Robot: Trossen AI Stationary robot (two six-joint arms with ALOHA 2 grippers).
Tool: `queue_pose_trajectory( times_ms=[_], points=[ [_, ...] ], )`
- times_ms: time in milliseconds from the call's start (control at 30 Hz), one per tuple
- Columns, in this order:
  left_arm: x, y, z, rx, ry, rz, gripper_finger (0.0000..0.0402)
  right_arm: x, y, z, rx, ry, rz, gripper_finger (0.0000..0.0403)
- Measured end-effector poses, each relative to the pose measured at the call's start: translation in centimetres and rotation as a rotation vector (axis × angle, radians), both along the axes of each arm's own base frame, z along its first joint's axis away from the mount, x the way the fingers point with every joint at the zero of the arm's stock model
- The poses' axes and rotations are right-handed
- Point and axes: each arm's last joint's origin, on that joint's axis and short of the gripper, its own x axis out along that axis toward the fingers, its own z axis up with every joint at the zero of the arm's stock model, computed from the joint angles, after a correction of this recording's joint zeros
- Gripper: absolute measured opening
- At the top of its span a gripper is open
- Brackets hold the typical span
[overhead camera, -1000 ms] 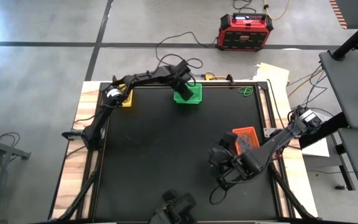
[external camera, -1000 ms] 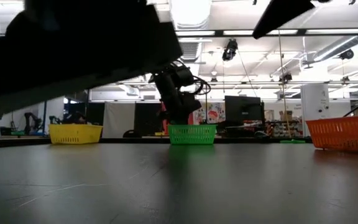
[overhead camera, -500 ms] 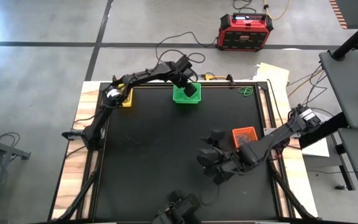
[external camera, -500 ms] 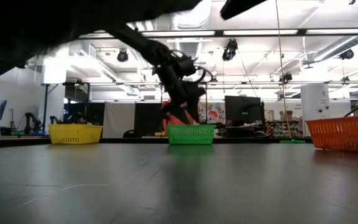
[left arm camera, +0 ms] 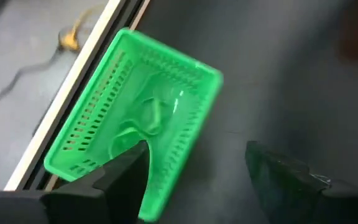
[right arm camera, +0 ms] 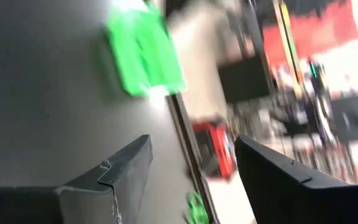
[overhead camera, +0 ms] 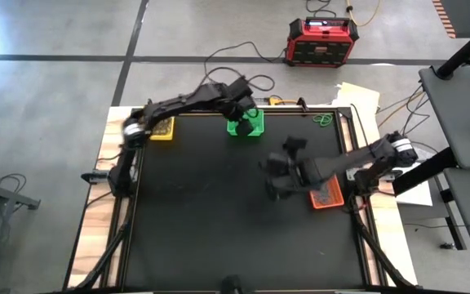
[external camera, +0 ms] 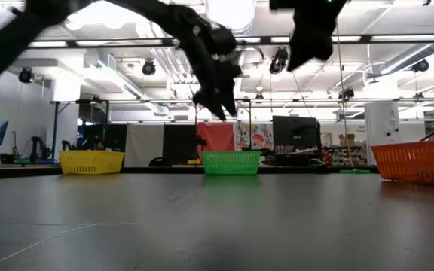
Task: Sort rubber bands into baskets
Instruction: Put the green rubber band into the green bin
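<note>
High view: the left gripper (overhead camera: 246,104), jaws spread wide and empty, hangs over the green plastic mesh basket (overhead camera: 246,125), green rubber bands (left arm camera: 151,118) lying inside below them. The right gripper (overhead camera: 273,174), jaws wide and empty, sits beside the orange mesh basket (overhead camera: 327,197).

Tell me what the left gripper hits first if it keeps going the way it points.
Probably the green basket: the left gripper, fingers open, points down at its near wall, with green bands inside. Depth is unclear.
</note>
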Motion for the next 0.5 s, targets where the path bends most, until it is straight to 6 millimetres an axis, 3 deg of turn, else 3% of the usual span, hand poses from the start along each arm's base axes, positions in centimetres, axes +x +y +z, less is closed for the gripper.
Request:
queue_pose_trajectory(
  times_ms=[133,200,367,500],
  points=[
    [-3.1,-4.7,2.1,0.054,-0.155,-0.040,0.0237,-0.7,-5.7,-0.8,0.017,0.043,-0.226,0.0224],
    [-5.1,-7.4,2.2,0.067,-0.238,-0.063,0.0232,-1.2,-8.8,-1.6,0.095,0.042,-0.354,0.0224],
    [-9.3,-14.3,0.3,0.120,-0.382,-0.145,0.0224,-4.1,-16.1,-4.5,0.291,0.102,-0.619,0.0224],
    [-11.6,-18.4,-1.8,0.161,-0.465,-0.217,0.0224,-6.5,-20.9,-5.8,0.407,0.083,-0.751,0.0224]
  ],
)
